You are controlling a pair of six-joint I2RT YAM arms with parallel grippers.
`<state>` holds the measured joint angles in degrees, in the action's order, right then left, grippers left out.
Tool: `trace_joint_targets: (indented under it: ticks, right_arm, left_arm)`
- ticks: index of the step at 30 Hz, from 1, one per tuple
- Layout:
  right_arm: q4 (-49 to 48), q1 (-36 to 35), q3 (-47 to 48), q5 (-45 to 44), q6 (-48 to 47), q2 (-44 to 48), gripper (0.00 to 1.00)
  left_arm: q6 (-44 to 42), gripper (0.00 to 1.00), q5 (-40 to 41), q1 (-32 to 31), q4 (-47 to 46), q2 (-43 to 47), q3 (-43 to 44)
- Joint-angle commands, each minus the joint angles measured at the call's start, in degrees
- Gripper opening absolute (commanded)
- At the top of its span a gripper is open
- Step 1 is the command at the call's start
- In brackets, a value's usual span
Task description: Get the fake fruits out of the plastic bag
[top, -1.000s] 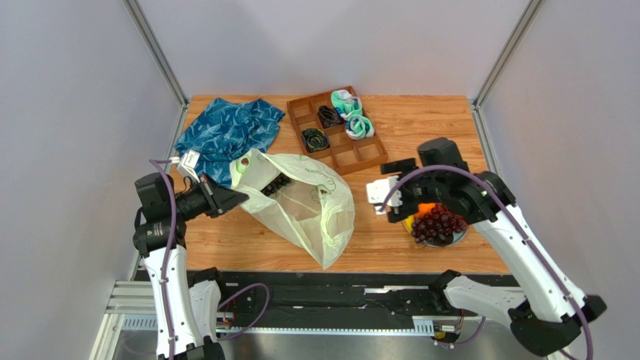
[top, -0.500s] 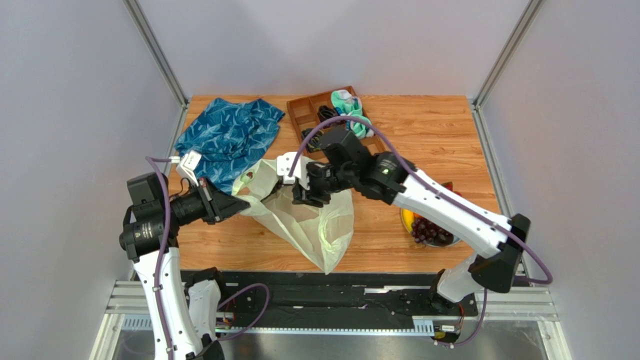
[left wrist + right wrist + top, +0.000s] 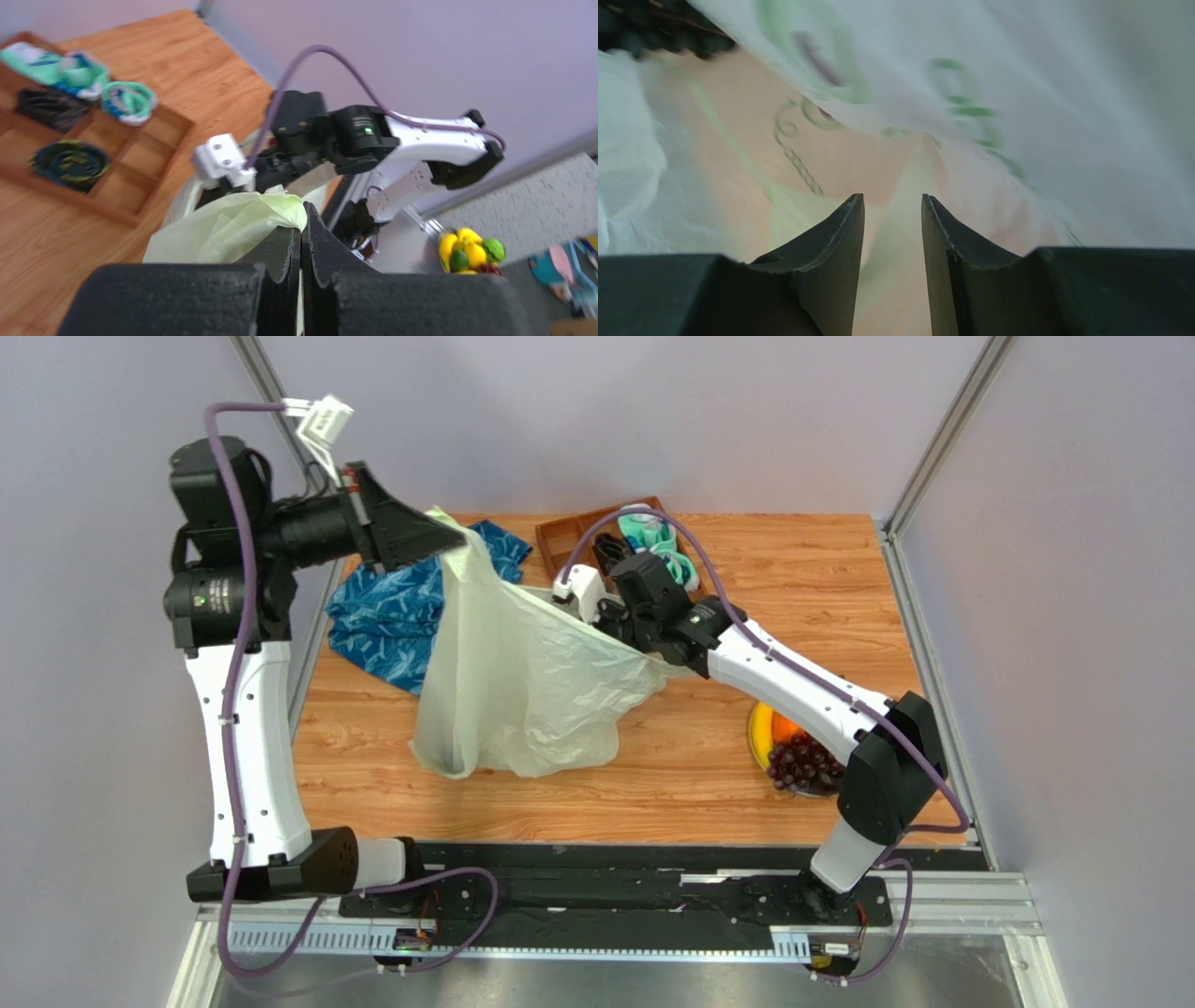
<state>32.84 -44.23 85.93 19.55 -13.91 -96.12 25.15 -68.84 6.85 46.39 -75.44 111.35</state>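
The plastic bag [image 3: 519, 672] hangs by its rim from my left gripper [image 3: 452, 541], raised high over the table's left side and shut on the rim [image 3: 281, 210]. My right arm [image 3: 758, 665] reaches into the bag's mouth. My right gripper [image 3: 892, 204] is inside the bag, open and empty, with translucent plastic all round it. A dark purple grape bunch [image 3: 661, 28] lies in the bag ahead and left of its fingers. A red grape bunch [image 3: 807, 760], a banana [image 3: 759, 739] and an orange [image 3: 786, 728] sit in a dish at the right.
A blue patterned cloth [image 3: 393, 609] lies behind the bag at the back left. A wooden divider tray [image 3: 561, 546] at the back holds rolled socks [image 3: 657, 532]. The tray also shows in the left wrist view [image 3: 133, 175].
My left arm has risen high, lifting the bag's rim so the bag hangs upright. My right arm came from the dish across to the bag and pushed into its mouth.
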Motion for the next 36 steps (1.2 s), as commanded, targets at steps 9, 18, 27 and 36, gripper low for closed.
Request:
trace_joint_targets:
  ticks: [9,18,27,36]
  right_arm:
    - [-0.9,-1.1,-14.0,0.2,-5.2,11.8,0.39]
    - [-0.4,-4.4,-4.1,12.5,-2.9,0.5,0.4]
    - [-3.2,-6.5,3.5,11.0,3.4,-6.1,0.57]
    - [-5.1,-0.9,-11.0,2.8,2.2,3.1,0.7]
  left_arm:
    - [-7.6,0.0,2.2,-3.6,8.2,19.5,-39.9]
    - [2.4,0.0,-0.3,-4.5,-6.1,12.7,-27.0]
    - [9.4,0.0,-3.9,-14.3,-18.4,-5.8,-3.4]
    - [10.4,0.0,-3.7,-14.3,-17.2,9.4,-27.3]
